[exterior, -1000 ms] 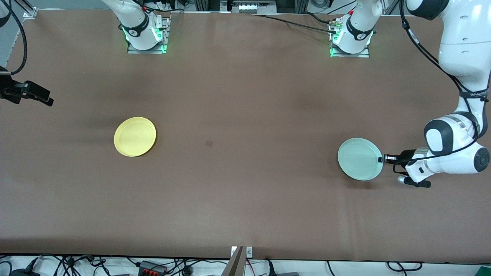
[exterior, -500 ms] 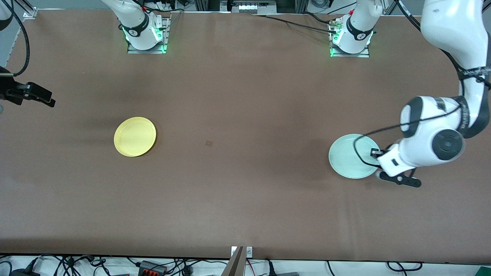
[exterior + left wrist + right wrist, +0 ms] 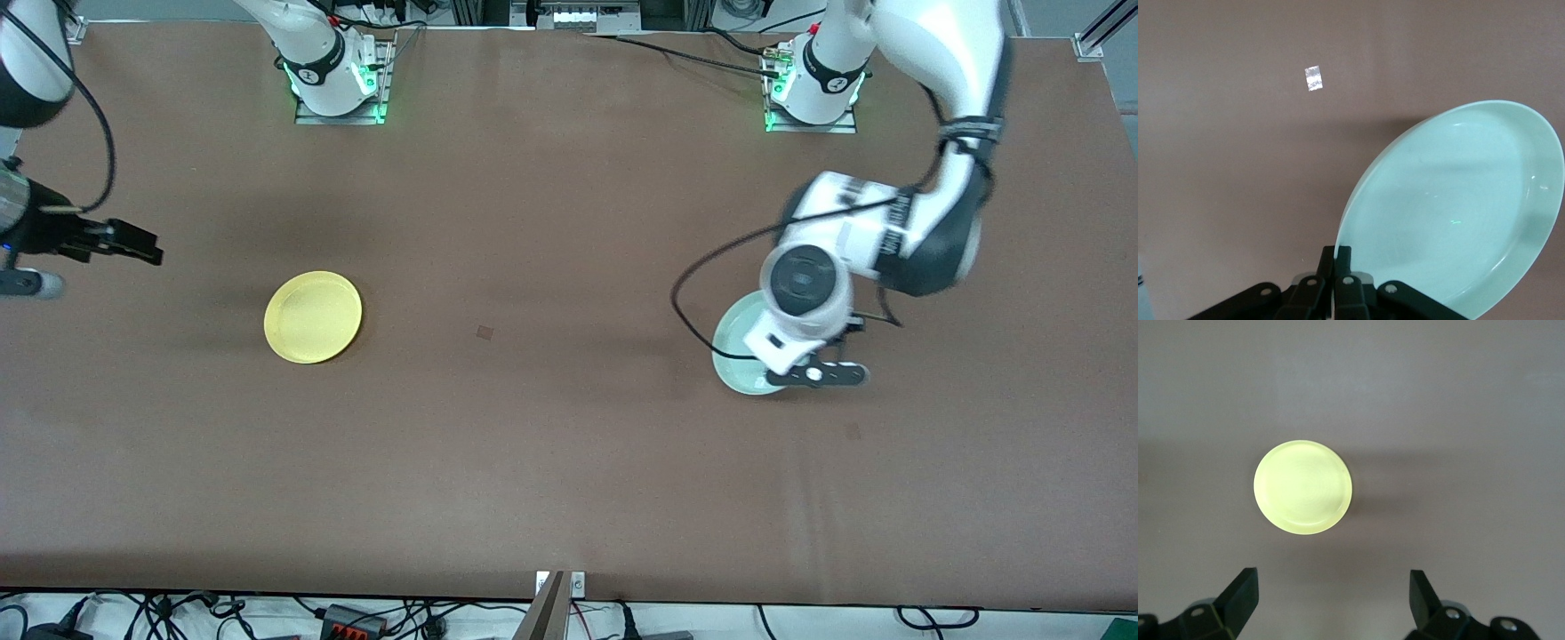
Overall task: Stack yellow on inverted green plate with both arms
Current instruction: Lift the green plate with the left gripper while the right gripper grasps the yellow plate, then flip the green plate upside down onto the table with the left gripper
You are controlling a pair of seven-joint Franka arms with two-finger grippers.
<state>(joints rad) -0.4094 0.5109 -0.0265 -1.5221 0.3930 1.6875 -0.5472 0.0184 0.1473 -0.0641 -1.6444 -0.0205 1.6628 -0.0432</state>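
Observation:
The yellow plate (image 3: 313, 316) lies flat, rim up, on the brown table toward the right arm's end; it also shows in the right wrist view (image 3: 1303, 487). My right gripper (image 3: 142, 249) is open and empty, over the table between that end's edge and the yellow plate, apart from it; it also shows in the right wrist view (image 3: 1331, 590). My left gripper (image 3: 1336, 257) is shut on the rim of the pale green plate (image 3: 1451, 213) and holds it tilted above the table. In the front view the left wrist covers most of that plate (image 3: 733, 342).
A small dark square mark (image 3: 484, 332) is on the table between the two plates. A small shiny patch (image 3: 1313, 78) lies on the table near the green plate. The arm bases (image 3: 336, 84) (image 3: 813, 93) stand farthest from the front camera.
The left arm has lifted the green plate by its rim, turned its wrist and carried it toward the table's middle. The right gripper has moved a little toward the yellow plate.

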